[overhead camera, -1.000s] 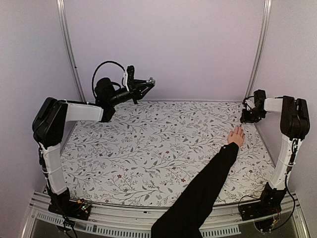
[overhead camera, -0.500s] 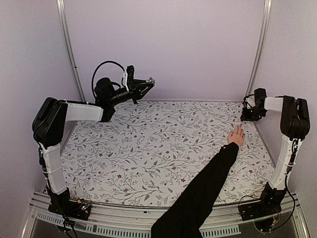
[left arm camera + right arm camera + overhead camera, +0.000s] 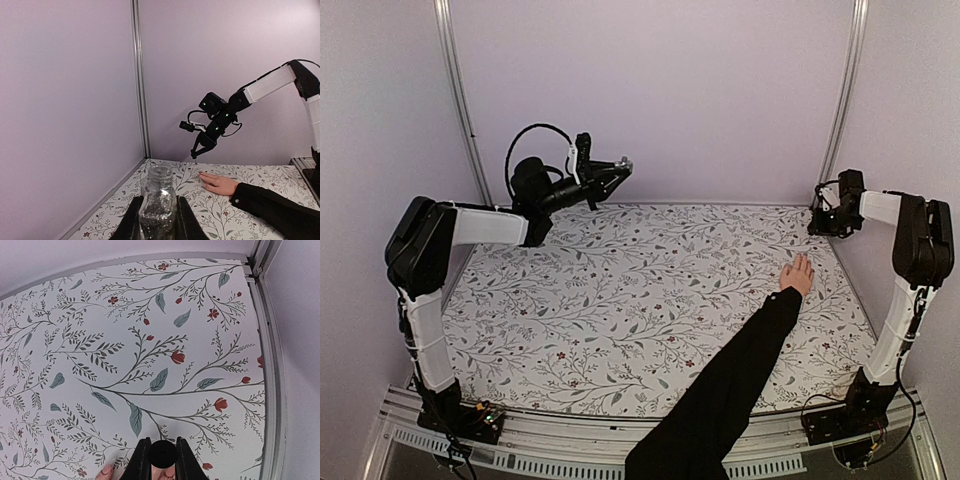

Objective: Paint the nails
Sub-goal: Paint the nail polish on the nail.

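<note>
A bare hand [image 3: 797, 275] in a long black sleeve [image 3: 730, 380] lies flat on the flowered table at the right. Its nails [image 3: 107, 469] show as pale pink tips at the bottom of the right wrist view. My right gripper [image 3: 819, 224] hangs just beyond the fingertips, shut on a round black brush cap [image 3: 161, 454]; in the left wrist view this gripper [image 3: 196, 152] points down above the hand [image 3: 218, 183]. My left gripper [image 3: 620, 165] is raised at the back left, shut on an open glass bottle of silver glitter polish [image 3: 159, 200].
The flowered table cover [image 3: 620, 290] runs to a metal rail [image 3: 267, 355] along the right edge. Upright frame posts [image 3: 455, 90] stand at both back corners, with plain lilac walls behind.
My right gripper has lifted and drawn back toward the far right corner with the cap. The left arm and the hand have stayed still.
</note>
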Controlling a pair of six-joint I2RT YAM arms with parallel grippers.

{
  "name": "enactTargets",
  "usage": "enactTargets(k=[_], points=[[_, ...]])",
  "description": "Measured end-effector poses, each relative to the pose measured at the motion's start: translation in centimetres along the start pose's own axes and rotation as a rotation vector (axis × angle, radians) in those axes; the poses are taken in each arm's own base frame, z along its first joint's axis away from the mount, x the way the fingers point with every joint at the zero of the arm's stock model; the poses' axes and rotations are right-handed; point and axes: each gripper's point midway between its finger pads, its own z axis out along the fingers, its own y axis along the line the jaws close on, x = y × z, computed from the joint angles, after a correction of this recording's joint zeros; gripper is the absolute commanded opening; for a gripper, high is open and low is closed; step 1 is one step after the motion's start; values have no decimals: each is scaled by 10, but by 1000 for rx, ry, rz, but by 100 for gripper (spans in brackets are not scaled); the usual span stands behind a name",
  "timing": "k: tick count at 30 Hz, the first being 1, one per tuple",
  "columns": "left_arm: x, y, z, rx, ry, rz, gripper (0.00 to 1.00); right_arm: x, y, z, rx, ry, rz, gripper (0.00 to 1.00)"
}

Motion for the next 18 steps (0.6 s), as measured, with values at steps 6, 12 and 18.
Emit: enactTargets(k=[6, 12, 18], points=[[3, -1, -1, -1, 5, -5, 0, 1, 3, -3, -11, -7, -6, 0], [3, -1, -1, 0, 3, -5, 0, 19, 4, 2, -16, 31, -7, 0], [3, -1, -1, 0, 3, -9, 0, 20, 7, 4, -20, 35, -13, 0]])
